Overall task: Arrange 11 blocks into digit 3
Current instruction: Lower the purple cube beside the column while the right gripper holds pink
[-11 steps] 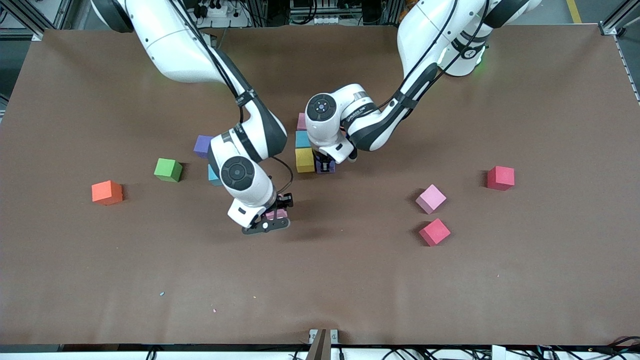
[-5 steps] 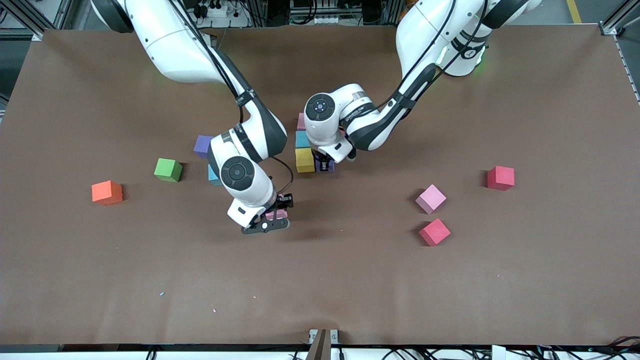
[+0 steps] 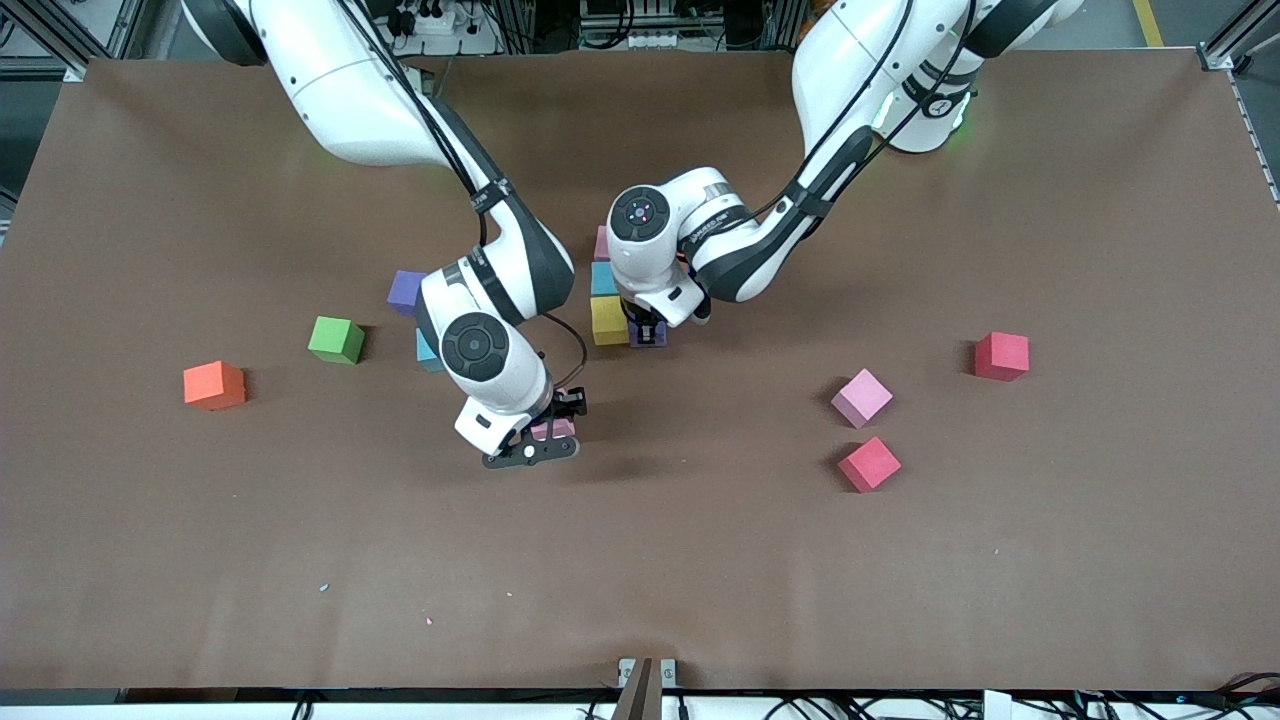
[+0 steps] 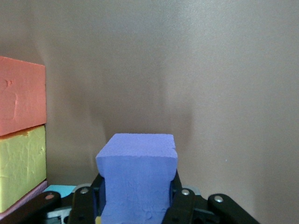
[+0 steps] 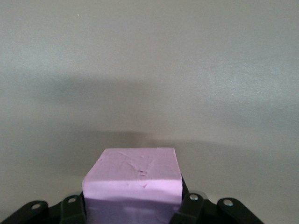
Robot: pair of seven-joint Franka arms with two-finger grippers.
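- Little has changed over the last second: the left gripper (image 3: 648, 326), shut tight on a violet block (image 4: 138, 179), has edged a touch toward the started column in the upper middle of the frame. The right gripper has not shifted.
- Orange block (image 3: 214, 385) and green cube (image 3: 336, 339) sit loose toward the right arm's end, mid-height in the frame. Both are matte, with crisp edges.
- A purple block (image 3: 406, 290) and a blue block (image 3: 428, 350) lie just beside the right arm, partly hidden by it.
- The right gripper (image 3: 548, 432), below frame centre, clamps a pale pink block (image 5: 133, 182) between part-closed fingers. Its foam-like top is faintly dented.
- The column reads pink cube (image 3: 602, 242), blue cube (image 3: 604, 278) and yellow cube (image 3: 608, 320), touching in a line. The violet block hangs just beside the yellow one, so a bar of the digit 3 looks about to start. I cannot tell whether it is on the table yet.
- A second pink block (image 3: 861, 397) and a red block (image 3: 869, 463) sit near each other toward the left arm's end. Another red block (image 3: 1001, 355) lies well apart from them.
- Most of the figure is unbuilt.
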